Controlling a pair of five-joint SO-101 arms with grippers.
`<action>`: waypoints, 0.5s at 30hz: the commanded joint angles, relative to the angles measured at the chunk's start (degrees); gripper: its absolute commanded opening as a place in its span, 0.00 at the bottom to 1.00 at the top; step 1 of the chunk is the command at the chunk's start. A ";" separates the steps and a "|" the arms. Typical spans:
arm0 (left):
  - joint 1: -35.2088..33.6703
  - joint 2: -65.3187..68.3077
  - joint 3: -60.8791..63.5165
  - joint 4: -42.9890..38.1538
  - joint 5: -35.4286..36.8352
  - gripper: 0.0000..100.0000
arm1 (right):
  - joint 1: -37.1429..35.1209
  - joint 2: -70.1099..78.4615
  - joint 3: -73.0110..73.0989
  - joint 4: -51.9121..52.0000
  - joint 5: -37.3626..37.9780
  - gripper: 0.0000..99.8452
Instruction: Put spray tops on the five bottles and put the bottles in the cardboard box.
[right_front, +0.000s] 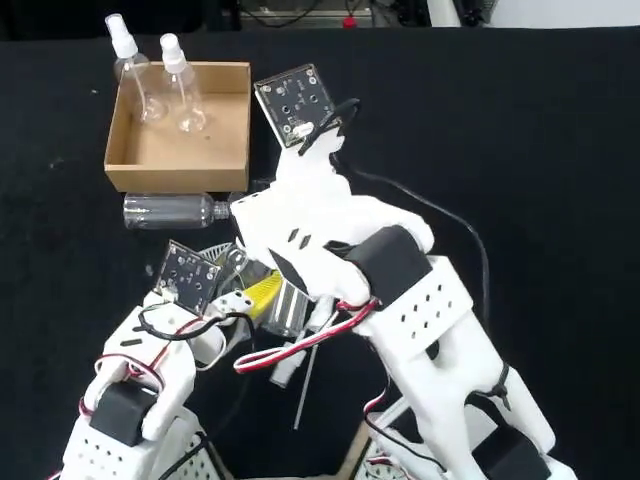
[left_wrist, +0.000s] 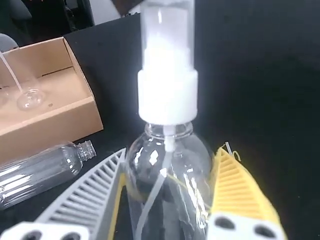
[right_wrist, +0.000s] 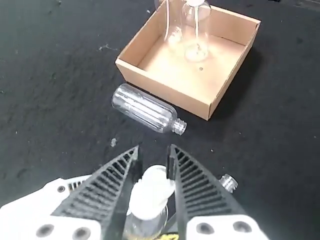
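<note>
Box (right_front: 178, 160) sitting near tabletop (right_front: 540, 130) far-left corner. Capped bottle (right_front: 137, 85) and second capped bottle (right_front: 187, 100) standing inside along its far wall. Bare bottle (right_front: 172, 211) lying on its side just beside the box's near wall. Left end effector (left_wrist: 170, 165) grasping upright bottle (left_wrist: 160, 150) near the tabletop's middle. Right end effector (right_wrist: 154, 155) clenching spray top (right_wrist: 150, 192) sitting on that bottle's neck.
</note>
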 joint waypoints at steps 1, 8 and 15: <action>-0.13 -0.70 -4.26 -0.26 -0.26 0.25 | -1.41 -4.35 -0.04 0.09 0.70 0.08; -0.31 -0.70 -4.26 -0.26 -0.26 0.25 | -1.23 -10.24 4.09 -1.76 0.88 0.08; -0.31 -0.70 -4.26 -0.18 -0.26 0.25 | -1.05 -10.77 6.99 -5.19 0.70 0.08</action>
